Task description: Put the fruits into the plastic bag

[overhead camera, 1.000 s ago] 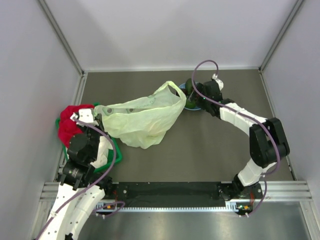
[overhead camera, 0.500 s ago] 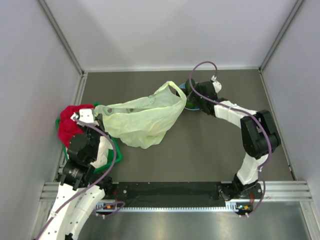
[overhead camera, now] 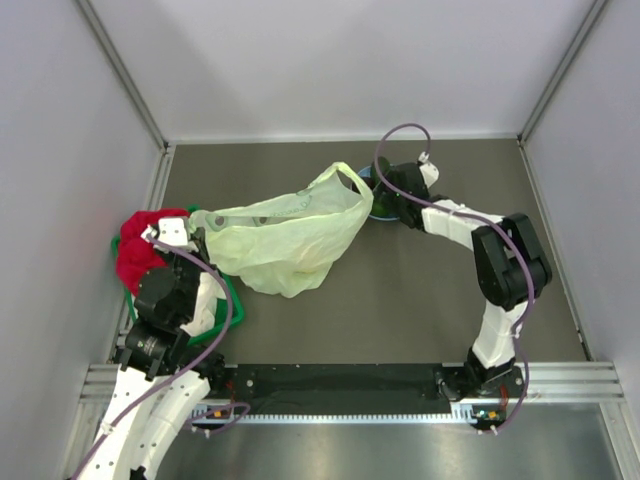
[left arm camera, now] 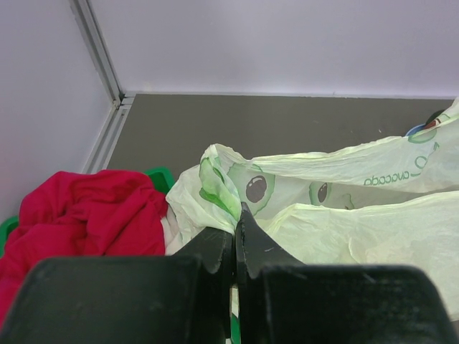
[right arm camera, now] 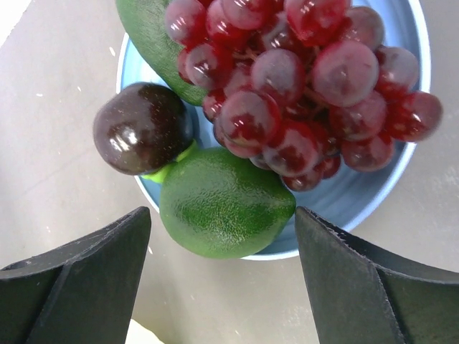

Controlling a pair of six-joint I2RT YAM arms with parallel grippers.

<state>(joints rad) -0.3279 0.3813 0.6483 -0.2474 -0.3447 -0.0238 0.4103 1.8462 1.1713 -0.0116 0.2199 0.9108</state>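
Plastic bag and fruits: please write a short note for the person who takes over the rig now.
Left gripper: shut on an edge of the plastic bag.
Right gripper: open, empty, above the blue plate.
On the plate: grape bunch, round green fruit, long green fruit, small dark fruit.
Done: no fruit visible in the bag.
Left: pick and bag all four.

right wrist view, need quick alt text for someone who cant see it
The open right gripper hangs over a blue plate of fruit, its dark fingers either side of a round green fruit. Also on the plate: a small dark fruit at its rim, a dark red grape bunch and part of another green fruit.
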